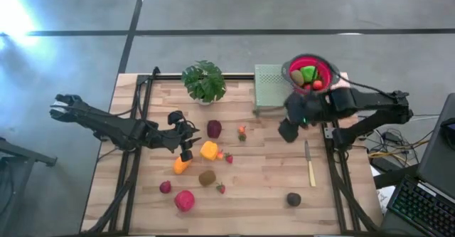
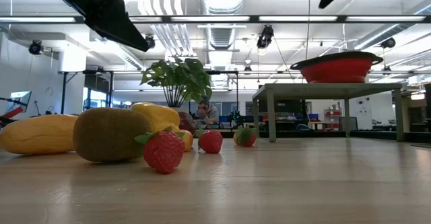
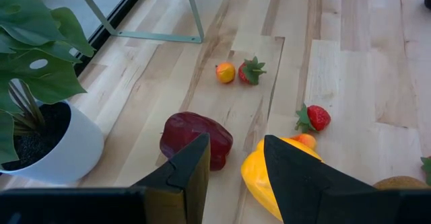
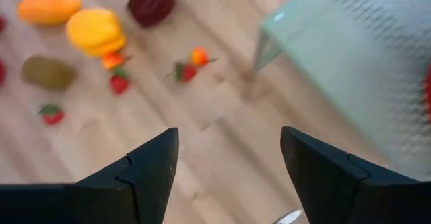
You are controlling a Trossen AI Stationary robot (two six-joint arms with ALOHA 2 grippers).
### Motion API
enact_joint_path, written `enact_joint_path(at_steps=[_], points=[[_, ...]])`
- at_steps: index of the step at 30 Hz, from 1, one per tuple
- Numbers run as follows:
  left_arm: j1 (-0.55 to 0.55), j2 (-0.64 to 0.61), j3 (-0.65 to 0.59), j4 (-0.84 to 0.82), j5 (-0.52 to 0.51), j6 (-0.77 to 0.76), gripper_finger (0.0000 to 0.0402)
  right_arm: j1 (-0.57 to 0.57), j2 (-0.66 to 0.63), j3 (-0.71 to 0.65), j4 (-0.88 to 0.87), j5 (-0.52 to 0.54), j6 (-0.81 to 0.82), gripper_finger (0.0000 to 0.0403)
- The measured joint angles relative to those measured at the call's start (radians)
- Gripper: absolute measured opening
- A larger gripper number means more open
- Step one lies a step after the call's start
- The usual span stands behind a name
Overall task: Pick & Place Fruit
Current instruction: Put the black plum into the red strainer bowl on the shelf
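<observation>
On the table — twelve fruits (image 1: 209,150) | right pincer (image 4: 229,167) spread — empty

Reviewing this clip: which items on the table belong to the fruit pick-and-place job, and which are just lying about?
Job items:
- yellow fruit
- maroon fruit
- orange fruit
- brown kiwi
- strawberries
- red bowl, already holding fruit
- green stand

Lying about:
- potted plant
- knife

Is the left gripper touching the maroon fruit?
Apart. The left wrist view shows the open left gripper empty, with bare wood visible between its fingers; the maroon fruit lies beyond the fingertips.
</observation>
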Motion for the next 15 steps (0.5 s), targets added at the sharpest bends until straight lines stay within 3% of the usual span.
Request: enact_joint_path(at_steps=[7,15], points=[[0.0,0.0,0.0,0.0,0.0,0.0,0.0147,0.216,0.025,-0.019,0.002,0.007,0.18,0.0264],[0.0,0.0,0.0,0.0,0.0,0.0,0.0147,0.407,0.116,-0.019,0.003,0.009,0.367,0.0243]])
